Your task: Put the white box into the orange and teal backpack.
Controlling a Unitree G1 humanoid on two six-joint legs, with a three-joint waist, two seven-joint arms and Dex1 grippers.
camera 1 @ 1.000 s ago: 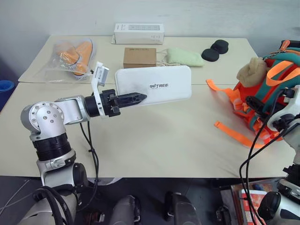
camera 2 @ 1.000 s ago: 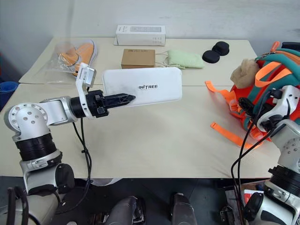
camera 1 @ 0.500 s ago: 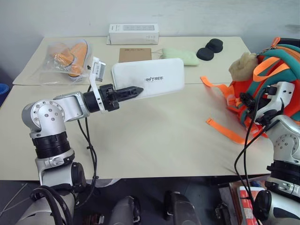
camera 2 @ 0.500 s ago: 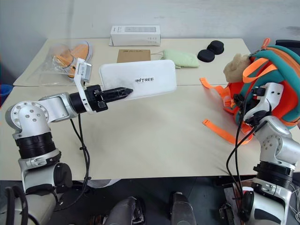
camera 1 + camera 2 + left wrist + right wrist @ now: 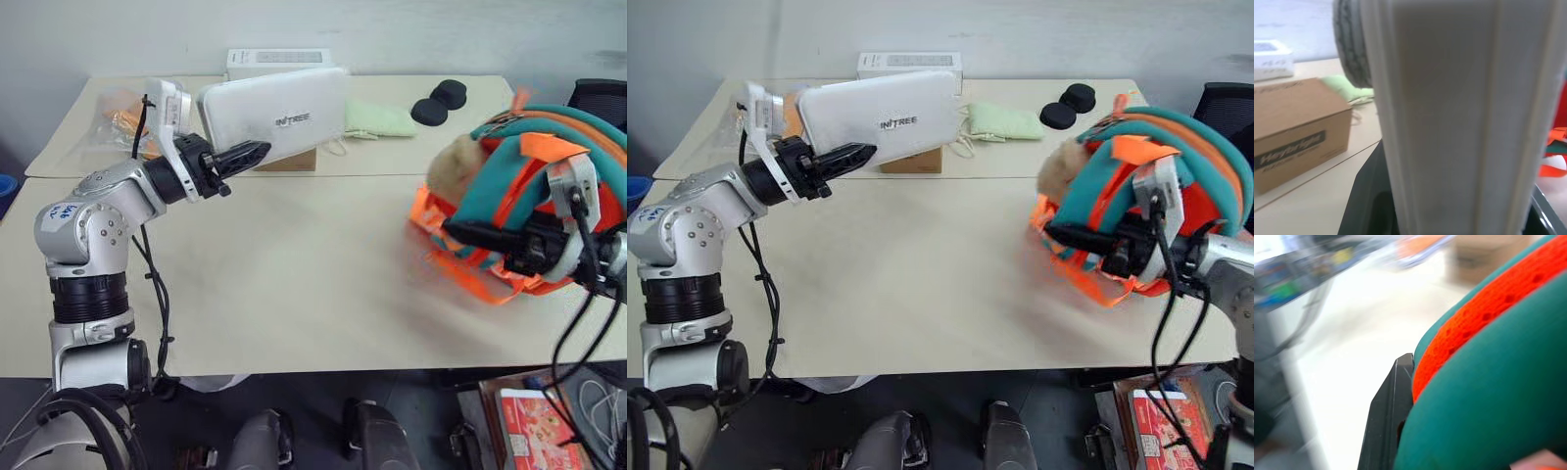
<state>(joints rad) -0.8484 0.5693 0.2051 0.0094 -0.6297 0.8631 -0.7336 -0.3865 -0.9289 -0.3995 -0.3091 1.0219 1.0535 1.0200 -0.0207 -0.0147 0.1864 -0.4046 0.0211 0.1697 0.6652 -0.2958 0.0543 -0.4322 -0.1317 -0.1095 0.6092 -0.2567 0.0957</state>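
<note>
White and flat, the white box is up in the air on my left side, off the surface. My left fingers are pinched on its near short end, so I am holding it. Its long side points away from my left arm and toward my right, tipped up a little. My right fingers are closed on a strap or edge of the orange and teal backpack, and I think they are holding it up off the surface on my right side. A tan plush toy hangs on the bag. The bag is well apart from the box, with bare surface between them. So the box has to travel across to my right to reach the bag, and its far short end would go in first. I cannot see an open mouth on the bag from here, so I cannot tell if it is ready. Behind the box sit a brown cardboard box, a long white carton and a green pouch.
</note>
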